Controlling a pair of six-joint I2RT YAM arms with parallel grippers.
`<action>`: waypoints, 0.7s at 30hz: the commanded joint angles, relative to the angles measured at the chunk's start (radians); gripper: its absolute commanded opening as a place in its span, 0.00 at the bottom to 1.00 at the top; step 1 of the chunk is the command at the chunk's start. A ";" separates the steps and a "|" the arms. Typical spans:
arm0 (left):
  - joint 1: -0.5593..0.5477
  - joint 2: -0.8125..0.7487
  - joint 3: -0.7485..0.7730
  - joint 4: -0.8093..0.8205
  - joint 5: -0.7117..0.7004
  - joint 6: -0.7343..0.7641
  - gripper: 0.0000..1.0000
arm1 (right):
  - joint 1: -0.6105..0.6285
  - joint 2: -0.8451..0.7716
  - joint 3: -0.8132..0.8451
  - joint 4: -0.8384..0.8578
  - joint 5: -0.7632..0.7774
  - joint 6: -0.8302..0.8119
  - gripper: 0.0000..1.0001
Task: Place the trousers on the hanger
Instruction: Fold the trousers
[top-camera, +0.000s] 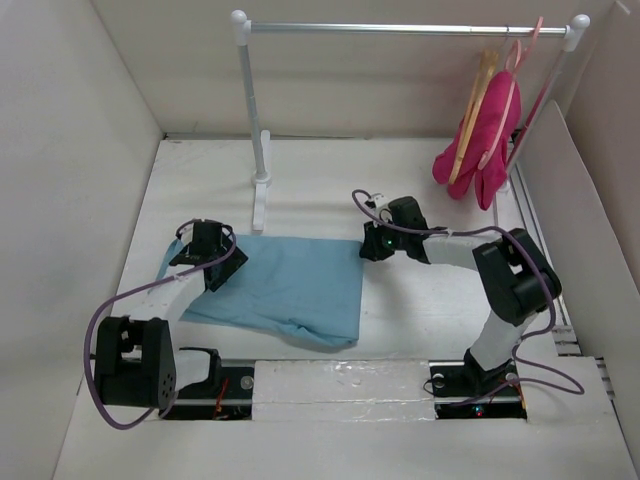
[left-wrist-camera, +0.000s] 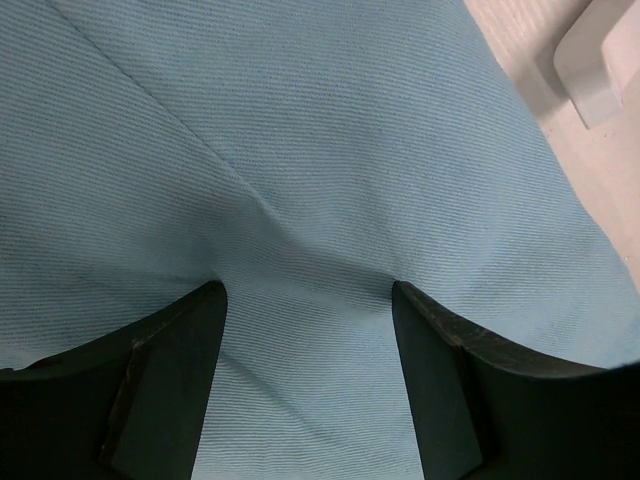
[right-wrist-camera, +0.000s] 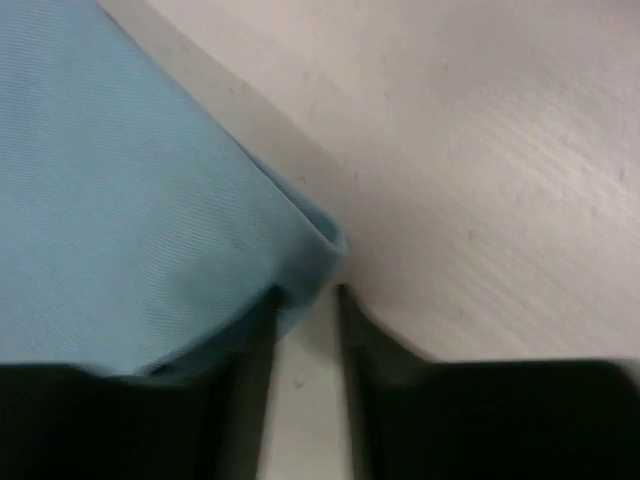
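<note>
**A:** Start at the bottom of the overhead view. What is the left gripper (left-wrist-camera: 307, 300) doing?

**B:** Its jaws are spread wide, with the tips pressed down onto the trousers (top-camera: 285, 285). Those lie folded flat on the table (top-camera: 420, 320), centre left in the overhead view. A low ridge of cloth rises between the tips.

**A:** And the right gripper (right-wrist-camera: 307, 292)?

**B:** It is at the trousers' upper right corner. The jaws are drawn nearly together, with only a thin gap. The hem sits right at the tips, but I cannot tell whether any cloth is between them.

**A:** Where is the hanger (top-camera: 478, 95)?

**B:** Far off at the upper right, hooked on the rail (top-camera: 400, 28), close against the pink garment (top-camera: 490, 140).

**A:** What could go wrong?

**B:** If the right side has only a sliver of hem, I would expect the corner to slip out on the lift. The left jaws could close on the top layer alone, so the fold would open and the legs sag unevenly. Up at the rail, the wooden hanger is crowded by the pink garment, so a reach there might snag or shift the wrong one.
</note>
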 joint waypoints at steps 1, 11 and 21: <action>0.001 -0.005 -0.009 0.021 -0.017 -0.013 0.63 | -0.034 0.028 0.037 0.132 -0.067 0.036 0.18; 0.010 -0.031 0.069 -0.041 -0.109 -0.026 0.62 | -0.091 0.063 0.139 0.053 -0.041 0.016 0.13; -0.077 -0.227 0.428 -0.084 -0.086 0.141 0.07 | 0.101 -0.183 0.423 -0.464 -0.075 -0.263 0.42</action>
